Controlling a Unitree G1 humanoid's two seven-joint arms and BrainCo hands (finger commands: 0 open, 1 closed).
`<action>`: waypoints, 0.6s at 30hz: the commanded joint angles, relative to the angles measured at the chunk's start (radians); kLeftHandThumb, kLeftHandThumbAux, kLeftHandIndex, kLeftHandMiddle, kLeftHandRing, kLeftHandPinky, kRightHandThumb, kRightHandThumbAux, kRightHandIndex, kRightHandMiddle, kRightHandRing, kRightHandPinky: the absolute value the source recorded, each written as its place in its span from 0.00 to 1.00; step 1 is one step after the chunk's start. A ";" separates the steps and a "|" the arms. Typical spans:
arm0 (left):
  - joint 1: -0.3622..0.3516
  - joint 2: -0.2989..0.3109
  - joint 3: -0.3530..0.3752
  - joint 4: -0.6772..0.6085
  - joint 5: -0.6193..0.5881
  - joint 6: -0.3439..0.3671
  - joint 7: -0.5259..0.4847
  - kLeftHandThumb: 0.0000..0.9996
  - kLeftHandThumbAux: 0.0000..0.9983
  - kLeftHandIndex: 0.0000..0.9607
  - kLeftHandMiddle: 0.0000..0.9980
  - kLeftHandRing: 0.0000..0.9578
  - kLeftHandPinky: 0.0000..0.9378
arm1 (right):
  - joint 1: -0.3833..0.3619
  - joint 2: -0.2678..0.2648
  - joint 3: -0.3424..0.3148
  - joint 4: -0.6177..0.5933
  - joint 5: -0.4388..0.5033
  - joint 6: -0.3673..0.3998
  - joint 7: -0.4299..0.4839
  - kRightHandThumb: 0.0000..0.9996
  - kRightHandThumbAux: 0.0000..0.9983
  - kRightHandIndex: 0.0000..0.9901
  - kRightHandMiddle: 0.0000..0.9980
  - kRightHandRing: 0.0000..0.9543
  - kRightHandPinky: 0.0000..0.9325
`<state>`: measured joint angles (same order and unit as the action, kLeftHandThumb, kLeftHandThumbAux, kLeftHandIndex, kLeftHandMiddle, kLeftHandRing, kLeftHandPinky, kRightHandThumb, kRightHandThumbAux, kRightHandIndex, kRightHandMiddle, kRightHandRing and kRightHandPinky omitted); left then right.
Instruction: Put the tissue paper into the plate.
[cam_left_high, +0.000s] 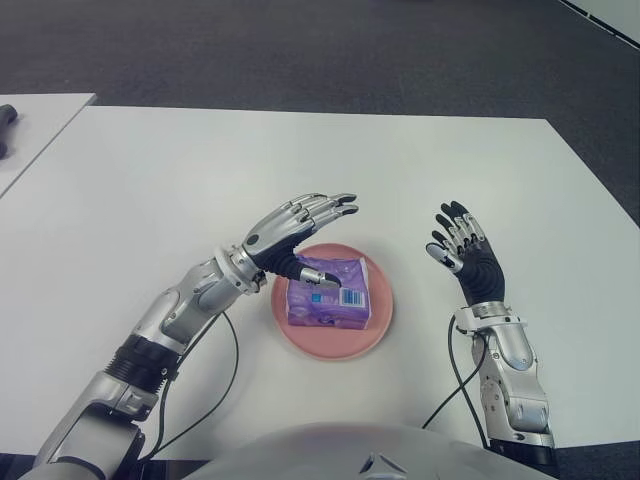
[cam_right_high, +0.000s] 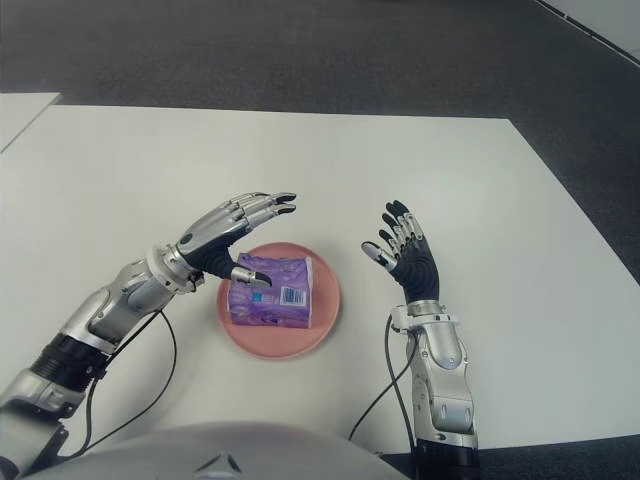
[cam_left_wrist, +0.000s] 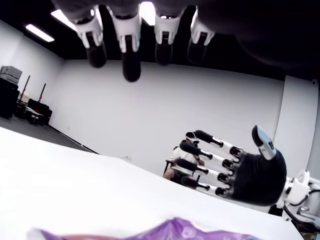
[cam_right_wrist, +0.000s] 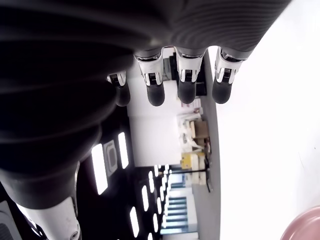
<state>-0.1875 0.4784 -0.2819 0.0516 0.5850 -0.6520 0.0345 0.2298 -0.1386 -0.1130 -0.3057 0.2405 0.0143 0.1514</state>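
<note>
Purple plastic-wrapped tissue paper pack (cam_left_high: 329, 292) lies flat inside the round pink plate (cam_left_high: 376, 323) on the white table (cam_left_high: 150, 190); placement looks complete. Left hand (cam_left_high: 296, 235) hovers over the pack's far-left edge, fingers extended and spread, thumb tip close to the wrapper, gripping nothing, judged a release posture. Right hand (cam_left_high: 465, 255) stands just right of the plate, fingers spread, empty, apparently idle.

Before me lies a white table (cam_left_high: 150, 170), and a second white table (cam_left_high: 35, 115) stands just beside it on my left. Beyond them is dark grey carpet (cam_left_high: 300, 50). A white wall (cam_left_wrist: 150, 125) rises under bright ceiling lights (cam_left_wrist: 40, 32).
</note>
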 joint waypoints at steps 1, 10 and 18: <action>-0.009 0.011 0.030 -0.039 -0.070 0.025 -0.063 0.12 0.16 0.00 0.00 0.00 0.00 | 0.008 0.003 -0.005 0.004 0.002 0.019 0.003 0.00 0.76 0.00 0.00 0.00 0.00; 0.060 0.000 0.081 -0.187 -0.225 0.124 -0.164 0.09 0.19 0.00 0.00 0.00 0.00 | 0.016 0.003 -0.006 -0.007 0.003 0.020 0.004 0.00 0.76 0.00 0.00 0.00 0.00; 0.038 0.013 0.139 -0.205 -0.285 0.149 -0.204 0.03 0.25 0.00 0.00 0.00 0.00 | 0.023 0.005 -0.005 -0.017 0.003 0.023 0.004 0.00 0.76 0.00 0.00 0.00 0.00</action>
<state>-0.1413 0.4797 -0.1650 -0.1586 0.3284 -0.5203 -0.1347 0.2372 -0.1384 -0.1166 -0.3189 0.2405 0.0159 0.1544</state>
